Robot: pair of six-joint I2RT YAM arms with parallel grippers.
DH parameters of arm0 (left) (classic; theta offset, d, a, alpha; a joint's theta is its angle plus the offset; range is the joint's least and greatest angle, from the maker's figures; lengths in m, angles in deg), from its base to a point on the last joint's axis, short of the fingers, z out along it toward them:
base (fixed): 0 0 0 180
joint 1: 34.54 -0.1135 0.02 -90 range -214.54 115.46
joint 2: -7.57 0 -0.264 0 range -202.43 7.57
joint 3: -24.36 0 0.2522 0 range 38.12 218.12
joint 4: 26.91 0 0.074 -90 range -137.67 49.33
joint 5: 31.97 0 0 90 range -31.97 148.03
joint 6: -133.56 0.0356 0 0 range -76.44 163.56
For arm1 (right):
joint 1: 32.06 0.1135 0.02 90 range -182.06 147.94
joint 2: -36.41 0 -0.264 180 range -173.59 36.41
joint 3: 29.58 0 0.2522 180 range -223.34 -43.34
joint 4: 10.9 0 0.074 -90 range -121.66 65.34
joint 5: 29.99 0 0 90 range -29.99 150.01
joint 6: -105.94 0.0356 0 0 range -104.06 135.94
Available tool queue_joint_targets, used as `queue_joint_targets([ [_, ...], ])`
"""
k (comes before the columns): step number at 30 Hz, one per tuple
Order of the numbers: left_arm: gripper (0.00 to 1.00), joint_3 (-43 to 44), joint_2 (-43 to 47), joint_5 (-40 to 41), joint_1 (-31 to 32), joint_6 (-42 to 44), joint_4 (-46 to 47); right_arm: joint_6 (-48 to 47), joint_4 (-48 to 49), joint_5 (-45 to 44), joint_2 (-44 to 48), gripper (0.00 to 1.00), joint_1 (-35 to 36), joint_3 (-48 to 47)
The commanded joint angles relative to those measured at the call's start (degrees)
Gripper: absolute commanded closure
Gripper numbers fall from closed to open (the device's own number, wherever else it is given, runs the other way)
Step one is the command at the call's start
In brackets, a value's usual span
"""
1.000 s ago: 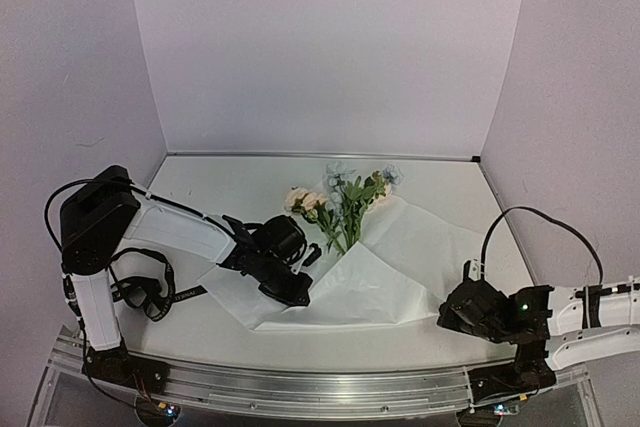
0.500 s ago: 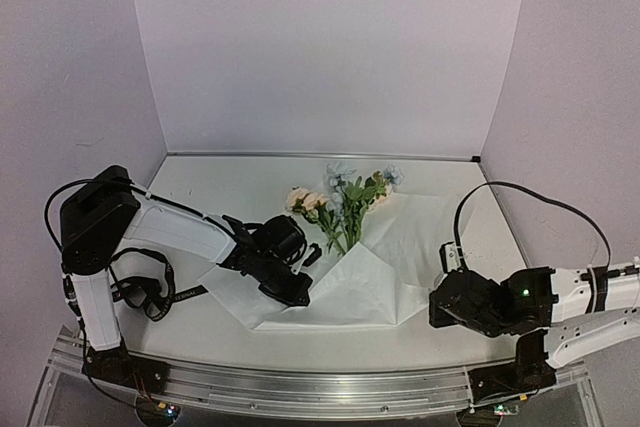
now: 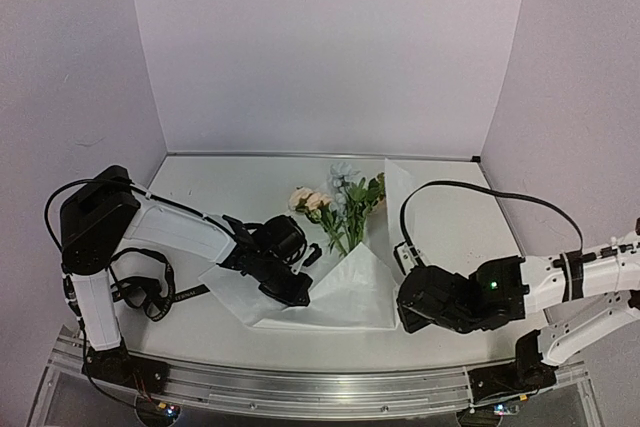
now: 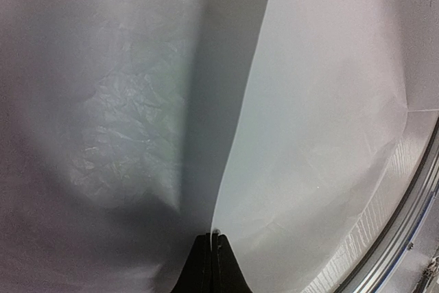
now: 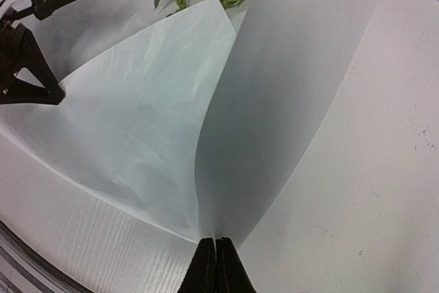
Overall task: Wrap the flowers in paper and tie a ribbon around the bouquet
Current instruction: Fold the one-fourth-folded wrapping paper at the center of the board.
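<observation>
Though pinched shut on the paper (image 5: 151,121), right end effector (image 5: 215,243) further left, paper edge apparently lifted.

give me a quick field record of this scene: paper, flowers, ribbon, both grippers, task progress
paper: white sheet on the table, one flap folded over the lower stems, right side raised off the table
flowers: lying on the paper, blooms toward the back wall
ribbon: black, on the table left of the paper, not held
left gripper: shut, pinching a paper edge
right gripper: shut, pinching the raised paper edge
wrapping: partly folded, no cone yet
tying: not started
</observation>
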Motion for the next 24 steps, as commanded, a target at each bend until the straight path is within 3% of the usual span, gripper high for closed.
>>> queue_joint_targets([
  [1, 1.0, 2.01, -0.03, 0.22, -0.33, 0.41, -0.84, -3.47, 3.58, 5.3, -5.22, 0.99, 0.3, -4.73],
  [14, 1.0, 1.74, 0.6, 0.73, -0.35, -0.18, -0.52, 2.42, 18.13, 16.51, -19.16, 0.91, -4.41, -4.32],
  [24, 0.85, 1.25, 3.45, 2.94, -0.72, -1.6, -1.18, 4.62, 22.71, 22.71, -22.93, 0.83, -6.76, -3.68],
])
